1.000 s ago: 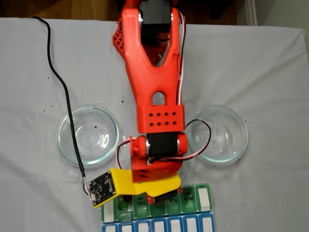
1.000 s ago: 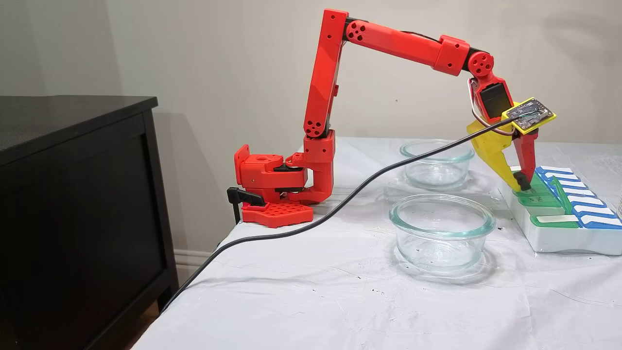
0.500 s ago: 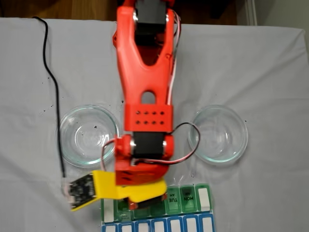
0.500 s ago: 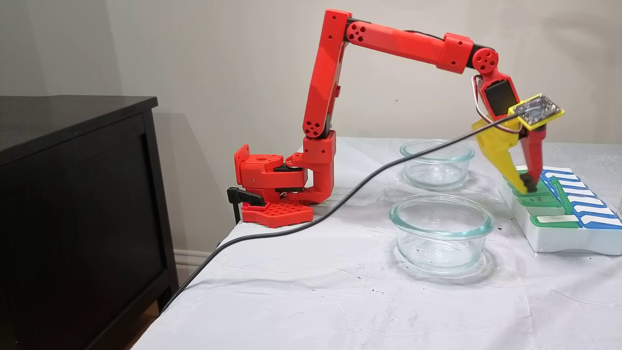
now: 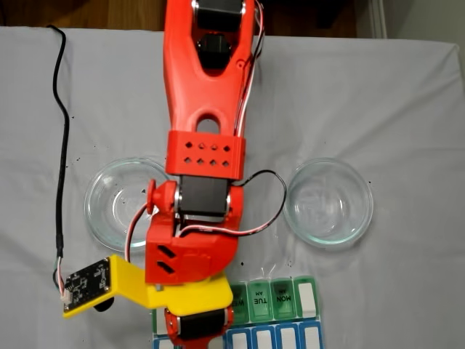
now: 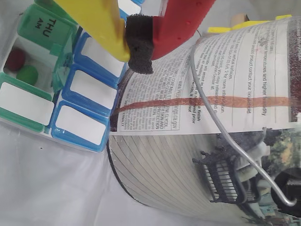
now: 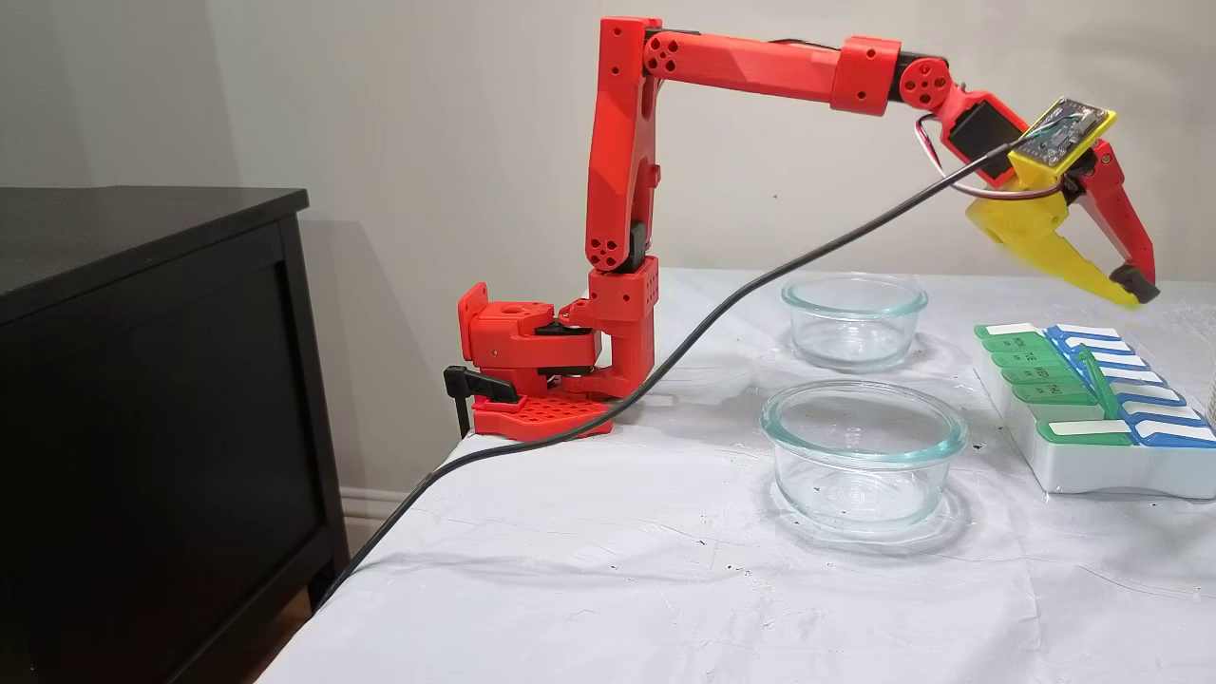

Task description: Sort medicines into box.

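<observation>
The box point(image 7: 1092, 446) was seen low on the cloth, the gripper point(image 7: 1135, 288) raised above it, jaws closed on apparently nothing. Inside its open cell beside the THU lid, a dark red ball point(image 6: 15, 58) and a green ball point(image 6: 27, 74) were seen; both were judged light, hard and roll-prone, best pinched across the middle.

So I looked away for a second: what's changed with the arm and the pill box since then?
The gripper has lifted off the pill box and swung up and outward, its tips closed with nothing visible between them. One open cell holds a green ball and a red ball. The box and both glass dishes stayed put.
</observation>
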`<state>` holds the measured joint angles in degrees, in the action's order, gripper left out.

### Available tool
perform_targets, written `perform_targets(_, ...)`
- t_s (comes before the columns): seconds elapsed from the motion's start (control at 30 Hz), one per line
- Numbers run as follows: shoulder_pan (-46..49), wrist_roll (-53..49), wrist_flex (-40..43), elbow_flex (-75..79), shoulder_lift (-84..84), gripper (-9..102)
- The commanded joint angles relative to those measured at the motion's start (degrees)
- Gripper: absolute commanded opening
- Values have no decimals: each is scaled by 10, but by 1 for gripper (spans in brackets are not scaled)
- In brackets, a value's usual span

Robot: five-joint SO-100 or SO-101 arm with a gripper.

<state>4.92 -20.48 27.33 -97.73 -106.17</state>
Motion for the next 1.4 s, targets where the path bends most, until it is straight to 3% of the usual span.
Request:
perform_targets(0.0, 1, -9, -23, 9, -45, 0)
perform_targets(0.17, 4, -38, -20, 11, -6, 0)
perform_targets(0.37, 1, -41, 62, 31, 7, 0)
perform_targets(0.7, -1, -46, 75, 42, 45, 0)
perform_targets(1.07, -11, -67, 118, -52, -5, 0)
perform_targets(1.37, 16, -51, 103, -36, 25, 0)
